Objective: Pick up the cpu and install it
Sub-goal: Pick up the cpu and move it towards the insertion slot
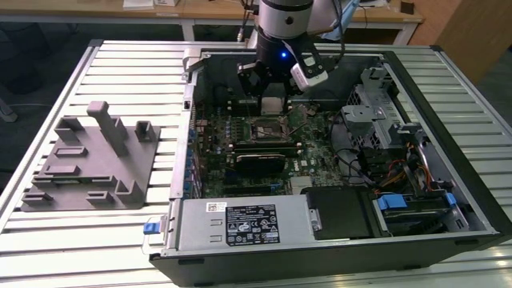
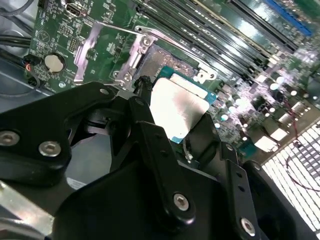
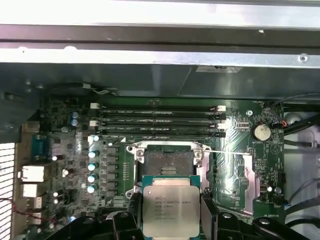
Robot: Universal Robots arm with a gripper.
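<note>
My gripper is shut on the cpu, a thin square chip with a silvery top, and hangs inside the open computer case. The cpu is level between the black fingers, a little above the motherboard and just to one side of the open socket. In the second wrist view the cpu hovers next to the socket, whose metal load plate is swung open. In the exterior view the socket lies just nearer the camera than the gripper.
The case wall rises around the motherboard. Memory slots run beside the socket. A drive cage with cables fills the exterior view's right, a power supply the front. A grey tray with upright posts stands outside on the slatted table.
</note>
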